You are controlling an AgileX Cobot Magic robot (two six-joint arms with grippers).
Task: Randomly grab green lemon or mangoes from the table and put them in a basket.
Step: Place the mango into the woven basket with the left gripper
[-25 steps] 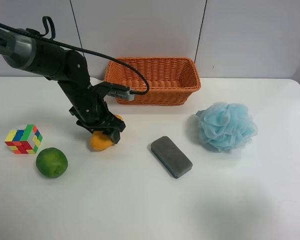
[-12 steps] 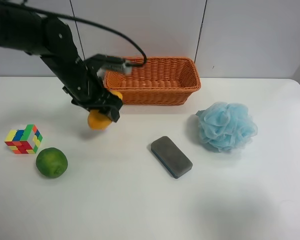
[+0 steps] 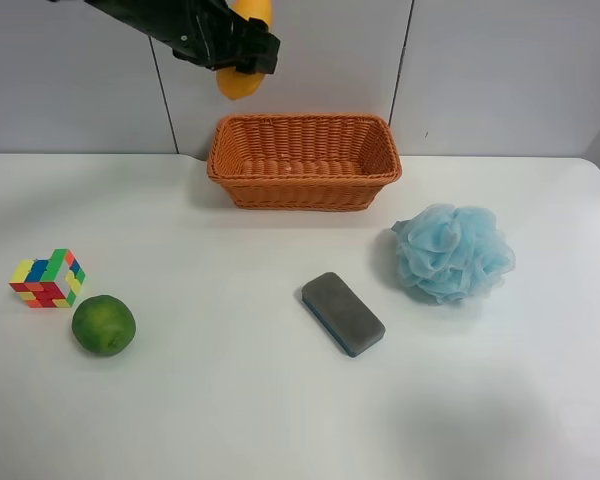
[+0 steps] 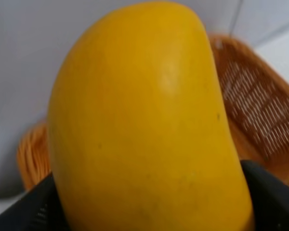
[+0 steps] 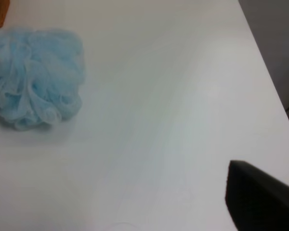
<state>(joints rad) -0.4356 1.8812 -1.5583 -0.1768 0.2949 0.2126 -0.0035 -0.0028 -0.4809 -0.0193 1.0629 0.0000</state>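
Left fingers [image 4: 272, 197]: clamped on the mango [image 3: 240, 82] from both sides, spread as wide as the fruit's girth. Black pads show at either flank of it in the left wrist view.
Mango: off the surface [image 3: 230, 400], raised high before the wall by the left arm, near the far edge. It hangs about above the basket's left end; whether it is squarely over it cannot be told.
Basket [image 3: 305, 160]: on the surface, middle of the far edge.
Green lemon [image 3: 103, 325]: on the surface near the left edge, just beside the puzzle cube [image 3: 47, 278], untouched.
Grey block [image 3: 343, 313]: lying flat, mid-surface.
Blue bath puff [image 3: 452, 252]: toward the right edge; also seen in the right wrist view.
Right fingers [image 5: 260, 202]: only one dark corner in view above bare surface; grip cannot be told, and it touches nothing visible.
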